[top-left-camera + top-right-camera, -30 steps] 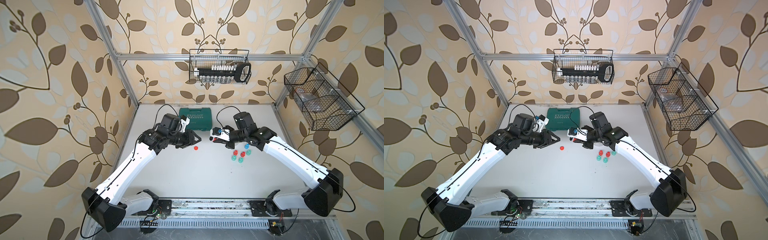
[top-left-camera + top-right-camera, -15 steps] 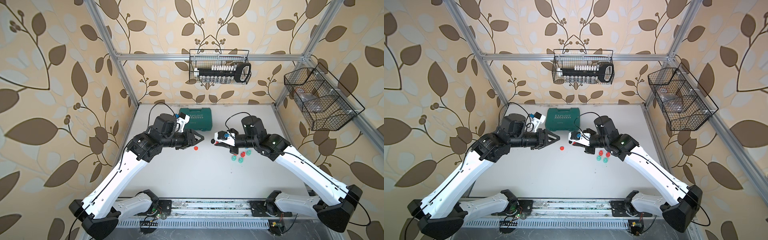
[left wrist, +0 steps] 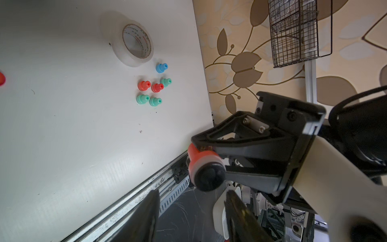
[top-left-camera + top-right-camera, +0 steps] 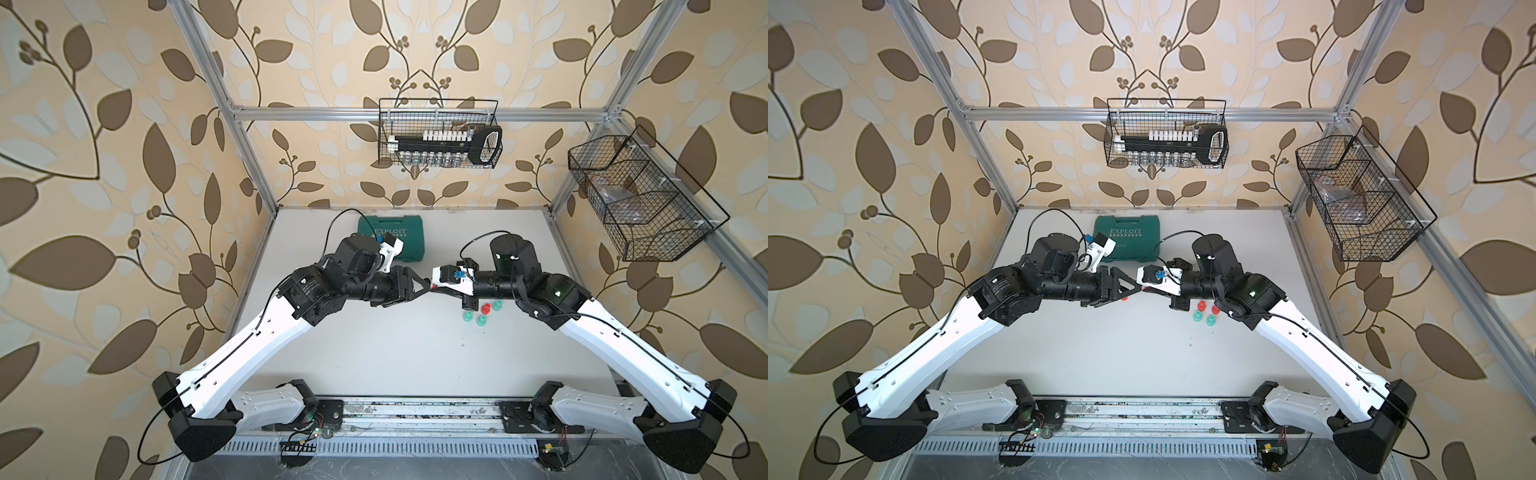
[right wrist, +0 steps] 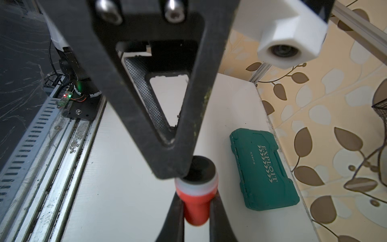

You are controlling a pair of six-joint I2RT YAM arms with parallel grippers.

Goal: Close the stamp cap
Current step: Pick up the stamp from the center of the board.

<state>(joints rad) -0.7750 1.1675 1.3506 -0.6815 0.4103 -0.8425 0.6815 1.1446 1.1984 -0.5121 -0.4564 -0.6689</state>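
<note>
Stamp in the right claw [image 5: 195,202]: you have the red stamp [image 5: 195,188] pinched by its body between the two fingers, held above the worktop [image 5: 129,167] with its white band and black end pointing at the left arm. From these views you cannot tell whether that black end is a seated cap or the bare stamping face. In both top views the two claws meet over the middle of the worktop and cover the stamp almost entirely.

Your left claw [image 3: 191,201] is spread apart and grips nothing. One of its fingers [image 5: 167,117] blocks much of the right wrist view, its tip overlapping the stamp's black end; contact is unclear.

A loose red piece [image 3: 1,78] is cut off at the frame edge. Near the right arm, a cluster of small coloured stamps [image 3: 157,87] stands beside a tape roll [image 3: 136,39]. A green EXPLOIT tool case [image 4: 390,237] lies at the back.
</note>
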